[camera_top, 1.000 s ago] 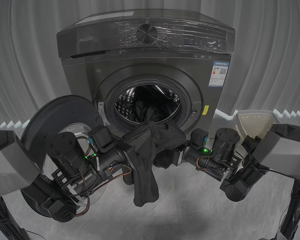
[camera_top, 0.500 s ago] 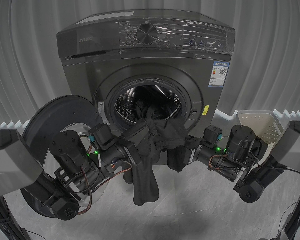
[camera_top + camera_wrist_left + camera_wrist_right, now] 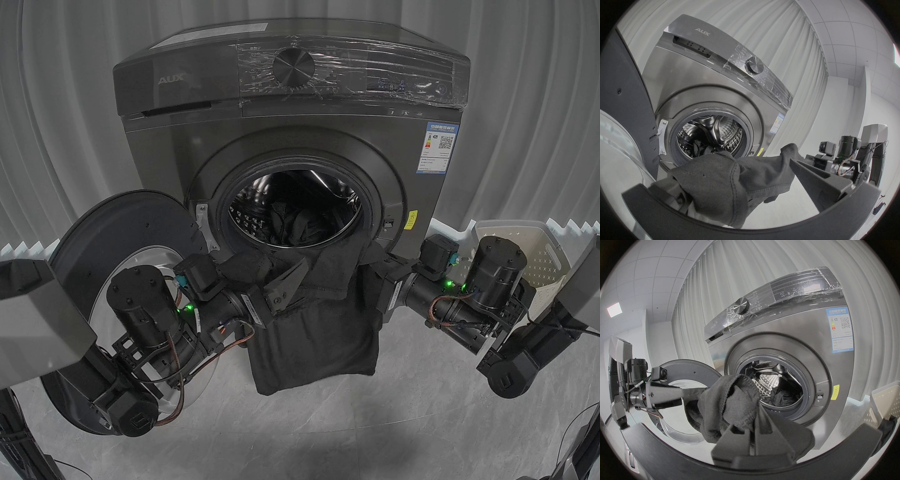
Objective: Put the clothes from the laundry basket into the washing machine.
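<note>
A black garment [image 3: 319, 319] hangs spread between my two grippers just in front of the washing machine [image 3: 287, 125], below its open drum [image 3: 294, 209]. My left gripper [image 3: 269, 281] is open, and the garment's left end [image 3: 725, 181] is draped over one finger while the other finger [image 3: 818, 184] stands bare. My right gripper [image 3: 375, 275] is shut on the garment's right end [image 3: 731, 399], with both fingers pressed together at the cloth. More dark clothes [image 3: 300, 219] lie inside the drum. The white laundry basket [image 3: 531, 250] stands to the machine's right.
The round machine door [image 3: 119, 237] is swung open to the left, close behind my left arm. A grey curtain [image 3: 531, 125] hangs behind the machine. Grey tiled floor [image 3: 375, 425] lies below the garment. A dark piece of cloth [image 3: 890, 424] shows at the basket's edge.
My grippers have moved apart, the right one to the right and nearer the machine. The bunched garment has been stretched out into a wide sheet. More of the basket shows.
</note>
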Robot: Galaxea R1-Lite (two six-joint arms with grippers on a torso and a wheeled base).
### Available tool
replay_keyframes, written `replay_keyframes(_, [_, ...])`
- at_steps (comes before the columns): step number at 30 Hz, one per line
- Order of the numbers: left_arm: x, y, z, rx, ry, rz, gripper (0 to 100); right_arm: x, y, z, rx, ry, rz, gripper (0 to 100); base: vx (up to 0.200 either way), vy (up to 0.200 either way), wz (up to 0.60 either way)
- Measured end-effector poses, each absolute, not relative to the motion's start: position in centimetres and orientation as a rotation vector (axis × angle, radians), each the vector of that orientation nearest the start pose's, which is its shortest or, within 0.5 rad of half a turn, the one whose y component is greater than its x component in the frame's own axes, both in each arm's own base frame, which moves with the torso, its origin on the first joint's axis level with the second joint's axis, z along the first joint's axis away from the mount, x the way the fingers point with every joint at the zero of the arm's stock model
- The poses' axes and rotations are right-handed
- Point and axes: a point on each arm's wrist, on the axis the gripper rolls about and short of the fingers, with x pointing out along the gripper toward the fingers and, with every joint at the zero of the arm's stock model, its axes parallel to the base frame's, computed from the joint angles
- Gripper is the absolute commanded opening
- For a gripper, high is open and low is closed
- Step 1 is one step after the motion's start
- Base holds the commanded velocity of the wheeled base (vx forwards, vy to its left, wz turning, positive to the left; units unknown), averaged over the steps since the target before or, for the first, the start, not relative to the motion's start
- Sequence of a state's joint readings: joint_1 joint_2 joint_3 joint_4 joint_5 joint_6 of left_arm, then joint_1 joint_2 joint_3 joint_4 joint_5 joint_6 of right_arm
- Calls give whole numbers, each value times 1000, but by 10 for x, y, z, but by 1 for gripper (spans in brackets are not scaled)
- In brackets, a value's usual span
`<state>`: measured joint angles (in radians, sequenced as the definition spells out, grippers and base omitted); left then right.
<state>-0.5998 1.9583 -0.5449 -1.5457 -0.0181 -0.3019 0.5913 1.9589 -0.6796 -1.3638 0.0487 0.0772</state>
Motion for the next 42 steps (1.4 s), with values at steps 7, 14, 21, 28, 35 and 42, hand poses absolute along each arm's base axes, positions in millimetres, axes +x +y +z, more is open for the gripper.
replay_keyframes(7, [266,-181,118,-317,1,-619,100,282,187,145,102,-73,623,0,0,0,0])
replay_keyframes(14, [273,-181,111,-317,11,-573,100,291,172,146,100,-71,561,0,0,0,0])
replay_keyframes(21, [277,-178,109,-321,14,-559,100,292,165,148,100,-76,542,0,0,0,0])
replay_keyframes(28, [276,-180,97,-302,51,-558,100,287,172,153,104,-90,569,0,0,0,0])
replay_keyframes(35, [273,-178,75,-266,133,-556,100,287,175,158,111,-108,566,0,0,0,0])
replay_keyframes(42, [274,-182,58,-200,172,-570,100,291,177,164,117,-120,535,0,0,0,0])
